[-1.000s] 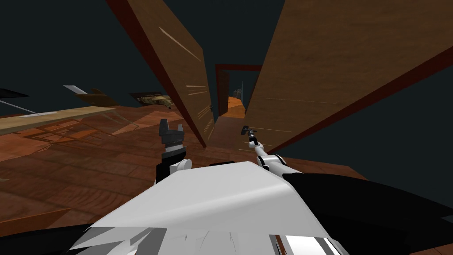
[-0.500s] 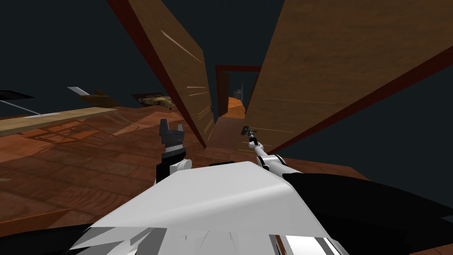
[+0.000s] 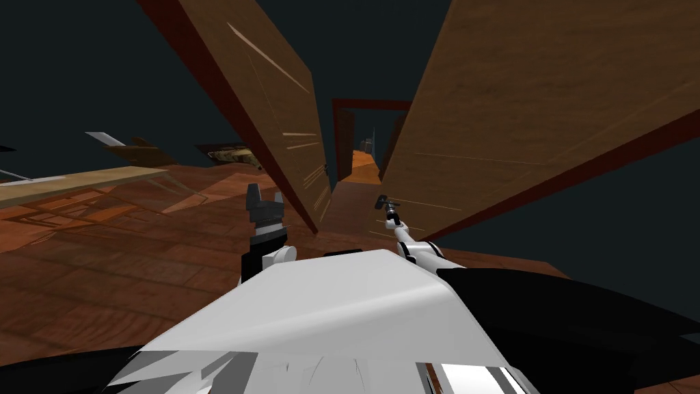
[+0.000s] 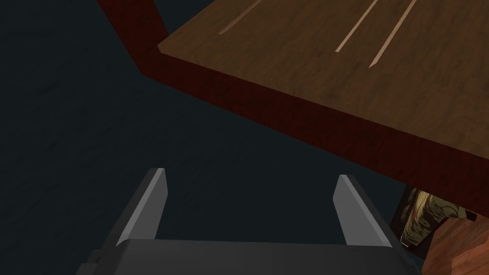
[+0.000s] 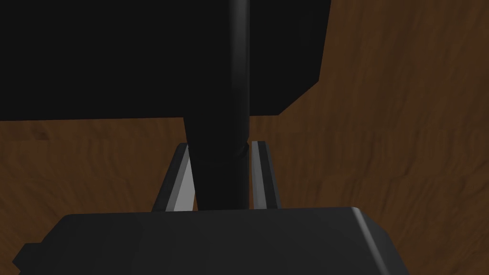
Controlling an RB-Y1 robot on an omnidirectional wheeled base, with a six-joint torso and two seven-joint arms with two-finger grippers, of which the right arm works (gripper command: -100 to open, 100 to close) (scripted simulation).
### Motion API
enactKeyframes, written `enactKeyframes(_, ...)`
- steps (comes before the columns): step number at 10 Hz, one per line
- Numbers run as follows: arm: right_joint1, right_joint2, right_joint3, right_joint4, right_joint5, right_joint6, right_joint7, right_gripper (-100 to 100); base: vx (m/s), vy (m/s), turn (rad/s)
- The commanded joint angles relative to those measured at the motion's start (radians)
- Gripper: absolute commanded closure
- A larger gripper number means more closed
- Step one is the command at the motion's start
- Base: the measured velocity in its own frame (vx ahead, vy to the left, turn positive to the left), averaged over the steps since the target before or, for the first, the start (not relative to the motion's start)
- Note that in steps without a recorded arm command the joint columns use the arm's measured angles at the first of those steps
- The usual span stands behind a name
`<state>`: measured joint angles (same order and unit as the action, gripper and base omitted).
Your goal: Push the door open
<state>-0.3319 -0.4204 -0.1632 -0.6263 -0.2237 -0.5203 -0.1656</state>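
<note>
Right hand [image 5: 220, 144] around black door handle [image 5: 239, 86]

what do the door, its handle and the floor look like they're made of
The door looks like wood: matte brown with faint grain streaks.
The handle is smooth, plain black with a slight sheen along one edge; it could be metal or plastic, the look leaves that open.
The floor looks like wooden boards: reddish brown, with grain and plank seams showing.
</note>
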Motion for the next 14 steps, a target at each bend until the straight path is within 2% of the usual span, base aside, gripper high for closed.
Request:
enactKeyframes(1,-0.016,-0.012,-0.029,0.021,-0.002,-0.005,0.009,100,0.211,0.019,-0.027)
enactKeyframes(3,-0.015,-0.012,-0.037,0.022,-0.002,-0.005,0.013,100,0.106,0.002,-0.01)
enactKeyframes(5,-0.013,-0.011,-0.082,0.028,-0.004,-0.002,0.036,100,0.17,0.013,-0.021)
enactKeyframes(8,-0.011,-0.01,-0.119,0.032,-0.006,0.001,0.054,100,0.168,0.017,-0.035)
enactKeyframes(12,-0.007,-0.008,-0.186,0.041,-0.009,0.006,0.088,100,0.161,0.012,-0.019)
enactKeyframes(14,-0.007,-0.008,-0.186,0.041,-0.009,0.006,0.088,100,0.073,0.005,-0.017)
